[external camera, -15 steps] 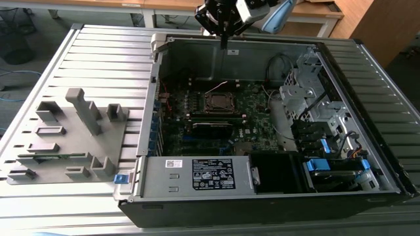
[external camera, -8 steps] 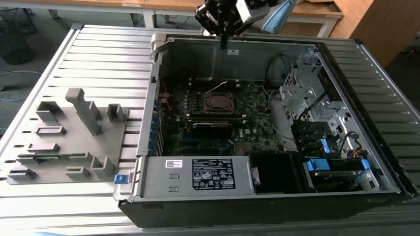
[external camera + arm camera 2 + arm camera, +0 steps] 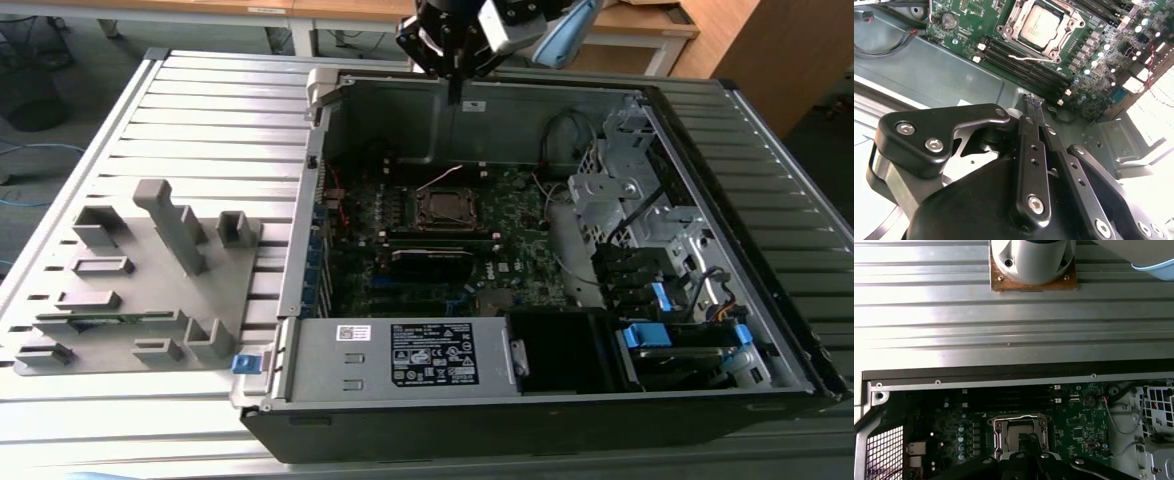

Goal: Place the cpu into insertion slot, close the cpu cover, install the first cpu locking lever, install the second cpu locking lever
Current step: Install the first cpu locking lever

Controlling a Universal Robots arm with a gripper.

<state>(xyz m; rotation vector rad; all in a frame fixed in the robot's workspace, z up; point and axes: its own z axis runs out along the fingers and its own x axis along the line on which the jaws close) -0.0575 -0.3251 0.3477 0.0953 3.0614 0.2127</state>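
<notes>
Hanging pressed together, the jaws cover part of the cpu (image 3: pixel 1010 436) in the first wrist view.

Lighting: diffuse room light from overhead, bright on bare metal and dim inside the enclosure.

In the exterior view the ribbed metal table (image 3: pixel 200 110) is evenly lit and slightly washed out. The grey fixture block (image 3: pixel 160 270) throws only short, soft shadows. The walls of the computer case (image 3: pixel 787 395) shade its interior, so the green circuit board (image 3: pixel 514 215) reads dark. In the first wrist view the table ribs (image 3: pixel 929 315) carry glare, strongest toward one edge, while the board (image 3: pixel 1079 425) below stays dim. In the second wrist view the area beyond the case wall burns out to plain white. The cpu (image 3: pixel 1040 26) shows a pale sheen, and the black gripper (image 3: pixel 1033 102) shows dull highlights along its links.
</notes>
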